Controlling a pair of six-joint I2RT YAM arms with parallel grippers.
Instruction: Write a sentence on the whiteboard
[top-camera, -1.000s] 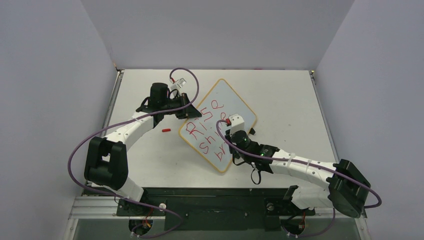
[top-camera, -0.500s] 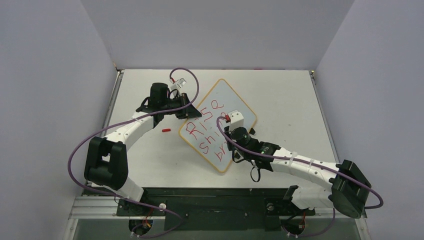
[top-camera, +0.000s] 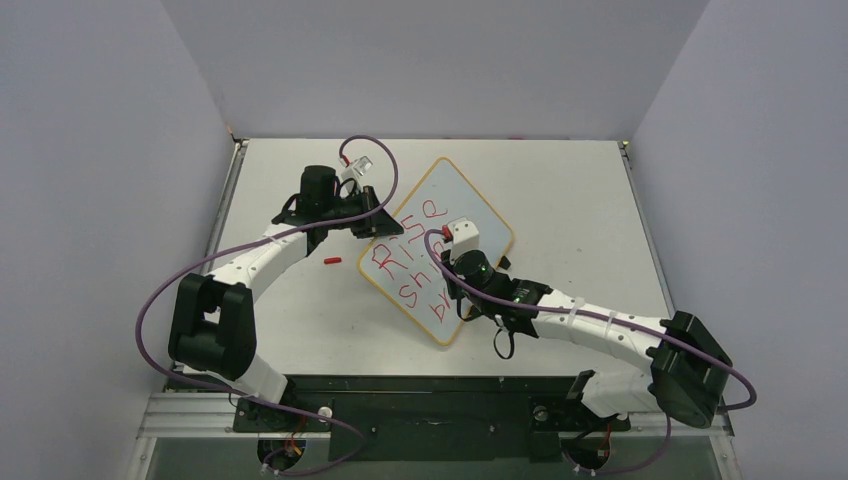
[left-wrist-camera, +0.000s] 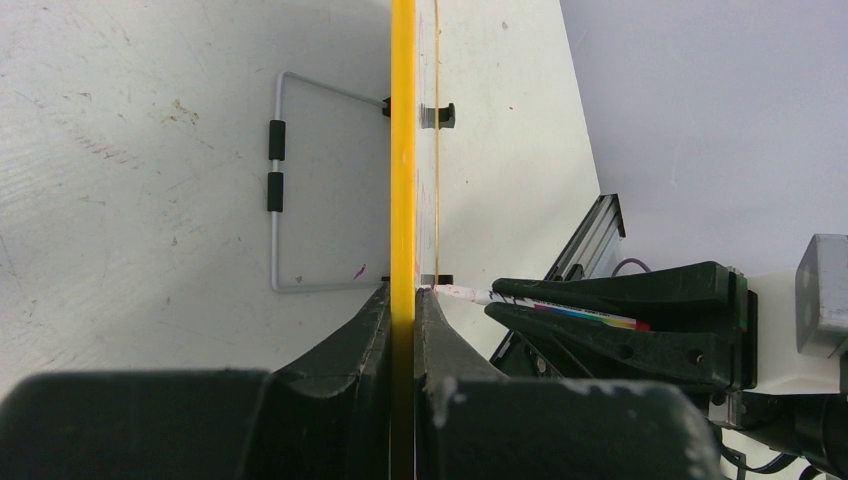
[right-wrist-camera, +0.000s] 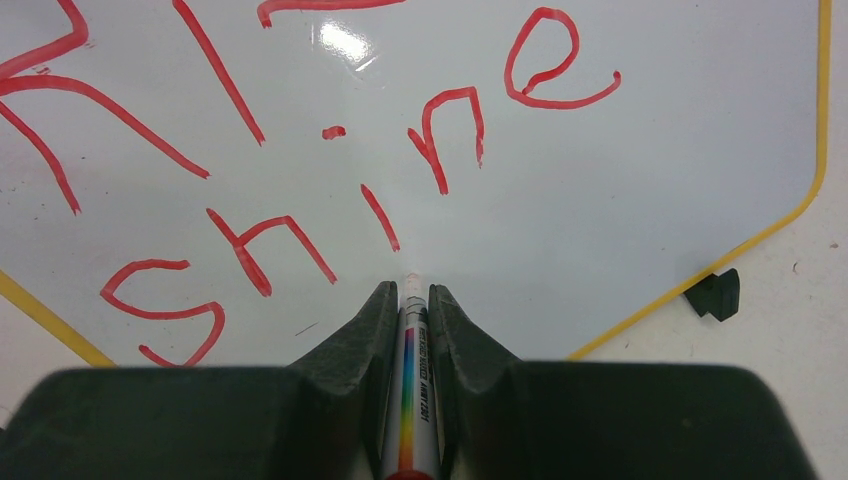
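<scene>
White whiteboard (top-camera: 455, 190), orange-yellow frame, edge clamped in left pincer (left-wrist-camera: 403, 300). White rainbow-striped marker (right-wrist-camera: 410, 400) gripped in right pincer (right-wrist-camera: 411, 295), tip at board. Risk: board slipping under pressure, skewing strokes.

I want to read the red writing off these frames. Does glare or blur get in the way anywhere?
Right wrist view: one glare patch on the whiteboard near the top, clear of the strokes; letters sharp, right gripper and marker softer. Top view: even light, but the right gripper covers some text. Left wrist view: board edge-on in the left gripper, writing unreadable.
</scene>
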